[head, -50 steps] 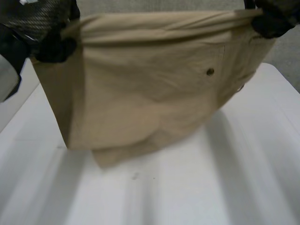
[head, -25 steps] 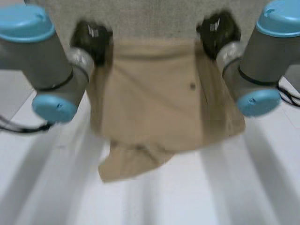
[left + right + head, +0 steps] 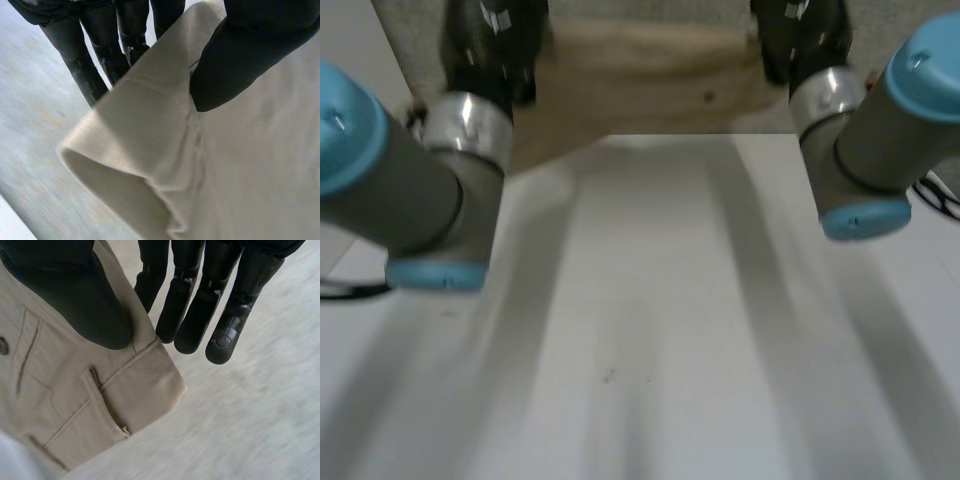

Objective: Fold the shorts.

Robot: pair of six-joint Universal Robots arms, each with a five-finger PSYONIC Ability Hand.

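Holding tan shorts (image 3: 640, 70) across top of frame, at white table's (image 3: 650, 320) upper edge. Clamped thumb against fingers on opposite corners: left hand (image 3: 488, 42), right hand (image 3: 798, 35).

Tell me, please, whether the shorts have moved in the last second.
Yes. The shorts have gone from over the middle of the table to its far edge, away from the camera.

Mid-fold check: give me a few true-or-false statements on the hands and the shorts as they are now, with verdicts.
1. The left hand and the right hand both pinch the shorts. True.
2. The shorts lie spread flat on the middle of the table. False: they are held at its far edge, between the hands.
3. A button shows on the cloth nearer the right hand. True.
4. The right hand's fingers are curled into a fist. False: they are straight, with the thumb on the cloth.
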